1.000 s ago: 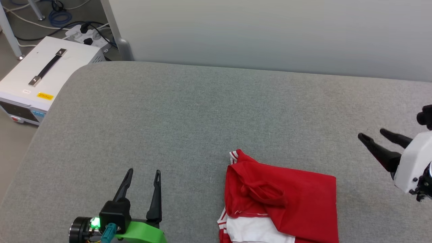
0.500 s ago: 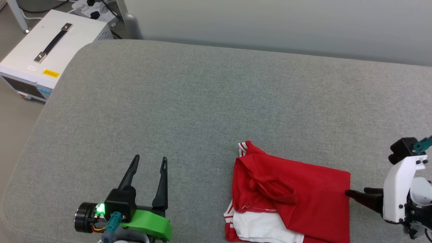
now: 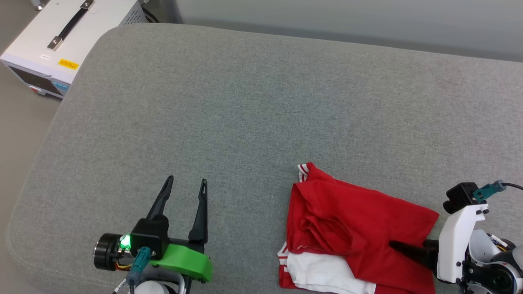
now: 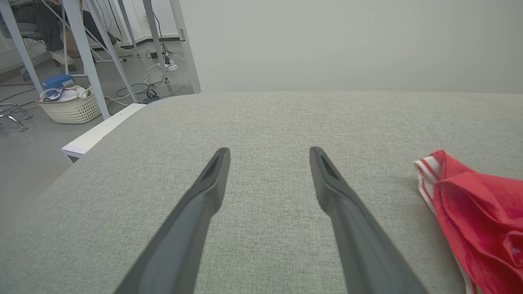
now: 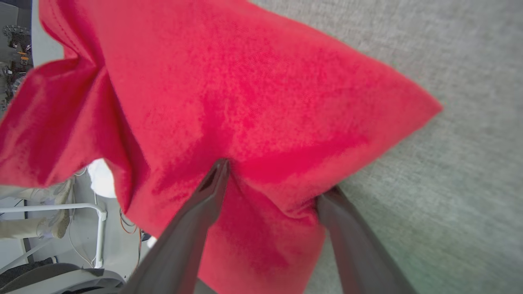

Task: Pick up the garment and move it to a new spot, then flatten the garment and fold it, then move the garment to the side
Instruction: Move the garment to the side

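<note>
One finger of the right gripper (image 5: 277,177) lies over the red jersey (image 3: 359,220) edge, one beneath, jaws apart. Jersey folded on gray table top. Risk: closing catches a single layer, so it unfurls. Idle left gripper (image 3: 186,185): spread, empty.

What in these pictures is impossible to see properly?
Any print on the garment: head view, folded under plain red cloth.
The garment's near edge: cut off by the head view's bottom edge.
One fingertip of the right gripper: right wrist view, tucked beneath the cloth.
The white box: head view, cut off by the top edge; its label is too small to read.
</note>
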### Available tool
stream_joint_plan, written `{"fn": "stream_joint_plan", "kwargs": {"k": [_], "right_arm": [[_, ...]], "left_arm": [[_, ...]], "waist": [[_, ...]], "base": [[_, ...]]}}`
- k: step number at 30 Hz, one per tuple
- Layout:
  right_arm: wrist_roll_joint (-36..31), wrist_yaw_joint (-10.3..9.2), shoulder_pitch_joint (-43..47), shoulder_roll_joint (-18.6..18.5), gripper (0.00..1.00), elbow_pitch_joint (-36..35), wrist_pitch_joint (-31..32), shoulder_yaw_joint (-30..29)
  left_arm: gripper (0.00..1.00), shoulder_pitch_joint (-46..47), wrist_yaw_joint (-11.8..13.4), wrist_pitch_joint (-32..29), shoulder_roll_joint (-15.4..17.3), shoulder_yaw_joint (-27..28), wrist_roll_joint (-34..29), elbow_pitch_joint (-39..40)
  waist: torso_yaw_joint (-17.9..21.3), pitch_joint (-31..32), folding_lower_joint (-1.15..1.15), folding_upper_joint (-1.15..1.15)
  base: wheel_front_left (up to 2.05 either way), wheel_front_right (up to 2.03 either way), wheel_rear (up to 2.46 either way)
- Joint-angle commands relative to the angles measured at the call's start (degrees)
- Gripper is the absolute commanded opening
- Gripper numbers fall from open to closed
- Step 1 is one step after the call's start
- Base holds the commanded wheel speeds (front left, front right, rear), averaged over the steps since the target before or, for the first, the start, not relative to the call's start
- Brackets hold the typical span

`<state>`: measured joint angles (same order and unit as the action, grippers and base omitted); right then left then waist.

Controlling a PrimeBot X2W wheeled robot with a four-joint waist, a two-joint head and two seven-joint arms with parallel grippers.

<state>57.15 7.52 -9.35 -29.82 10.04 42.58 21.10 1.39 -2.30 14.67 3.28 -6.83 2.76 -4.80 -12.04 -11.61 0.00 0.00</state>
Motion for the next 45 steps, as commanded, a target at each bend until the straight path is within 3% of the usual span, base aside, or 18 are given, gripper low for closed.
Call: {"fn": "stream_joint_plan", "kwargs": {"k": [1, 3, 4, 5, 13, 20, 34, 45], "right_arm": [[0.6, -0.03, 1.2, 1.2, 1.00, 1.6, -0.3, 2.3], [0.6, -0.03, 0.9, 0.7, 1.00, 1.4, -1.6, 3.7], [0.7, -0.03, 0.6, 0.3, 0.29, 1.2, -2.6, 4.2], [0.8, -0.03, 0.3, 0.0, 0.00, 1.0, -3.5, 4.4], [1.2, -0.03, -3.1, -3.7, 0.00, -2.7, -11.0, 5.4], [-1.3, -0.03, -7.5, -9.1, 0.00, -6.9, -15.0, 5.0], [-6.0, -0.03, -15.0, -15.8, 0.00, -8.4, -16.6, 3.2], [-7.5, -0.03, -18.3, -21.8, 0.00, -3.8, -15.5, -4.1]], "left_arm": [[1.00, 1.0, 0.0, 0.3, -0.3, 0.0, 0.4, -0.1], [1.00, 1.2, 0.1, 0.3, -0.3, 0.0, 0.4, -0.2], [1.00, 1.2, 0.2, 0.3, -0.3, 0.0, 0.4, -0.2], [1.00, 1.3, 0.2, 0.3, -0.3, -0.1, 0.4, -0.2], [1.00, 0.4, 0.6, 0.3, -0.4, -0.1, 0.5, -0.4], [1.00, -0.2, 0.8, 0.3, -0.4, 0.1, 0.6, 0.1], [1.00, 0.4, 1.5, 0.3, -0.4, 1.6, 0.5, 1.7], [1.00, 3.4, 0.7, 0.3, 0.3, 2.2, -0.8, 4.5]], "waist": [[-0.1, 0.0, 0.00, 0.00], [0.0, 0.0, 0.00, 0.00], [0.1, 0.1, 0.00, 0.00], [0.2, 0.1, 0.00, 0.00], [2.2, 1.7, 0.00, 0.00], [6.4, 2.2, 0.00, 0.00], [16.9, 0.0, 0.00, 0.00], [18.1, -7.4, 0.00, 0.00]], "base": [[0.00, 0.00, 0.00], [0.00, 0.00, 0.00], [0.00, 0.00, 0.00], [0.00, 0.00, 0.00], [0.00, 0.00, 0.00], [0.00, 0.00, 0.00], [0.00, 0.00, 0.00], [0.00, 0.00, 0.00]]}}
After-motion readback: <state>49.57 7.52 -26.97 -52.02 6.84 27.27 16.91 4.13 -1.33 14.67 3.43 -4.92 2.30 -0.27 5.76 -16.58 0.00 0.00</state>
